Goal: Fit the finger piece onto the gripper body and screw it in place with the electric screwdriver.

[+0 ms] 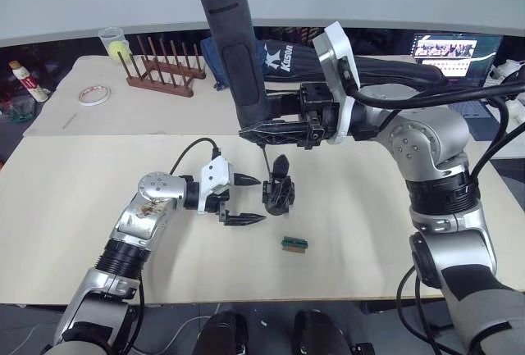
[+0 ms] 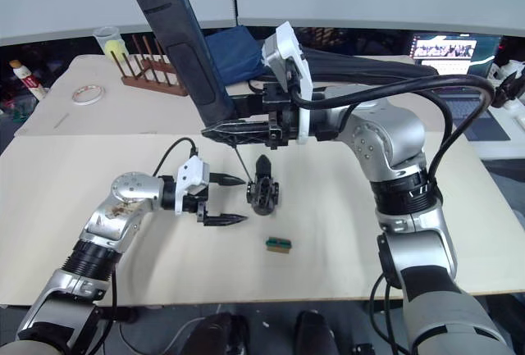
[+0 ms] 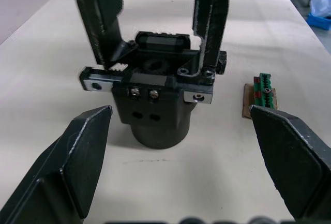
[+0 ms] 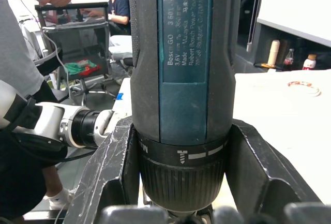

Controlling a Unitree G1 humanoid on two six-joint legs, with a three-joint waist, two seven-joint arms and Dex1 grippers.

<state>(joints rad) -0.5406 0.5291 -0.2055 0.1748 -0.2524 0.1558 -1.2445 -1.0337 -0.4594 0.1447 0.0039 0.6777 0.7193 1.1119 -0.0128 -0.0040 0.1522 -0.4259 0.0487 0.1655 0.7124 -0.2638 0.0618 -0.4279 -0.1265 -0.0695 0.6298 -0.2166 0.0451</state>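
1. Far left, rear of the pale wooden bench (image 1: 98, 232): a roll of white tape (image 1: 94, 95) lies flat, and beside it stands a brown wooden peg rack (image 1: 164, 72).
2. Left pincer (image 1: 243, 200): its two black fingers are spread apart and hold nothing; it lies low over the bench, pointing toward the gripper body just beside it. In the left wrist view the fingertips (image 3: 83, 151) flank the body without touching it.
3. Centre: the chunky black gripper body with a rounded base (image 1: 278, 193) stands upright on the bench. The left wrist view shows two black prongs rising from its top; the one on the green block's side is probably the small black plastic finger piece (image 3: 209, 22), seated on the body, though the joint is not clearly seen.
4. Above it: the long thick black electric screwdriver with a bluish label (image 1: 234, 43) is held steeply tilted, its thin metal bit pointing down at the top of the gripper body.
5. Right pincer (image 1: 283, 129): closed around the lower collar of the screwdriver, one finger on each side.
6. Right of centre, nearer the front edge: a tiny green rectangular block (image 1: 294, 244) lies flat, apart from the body.
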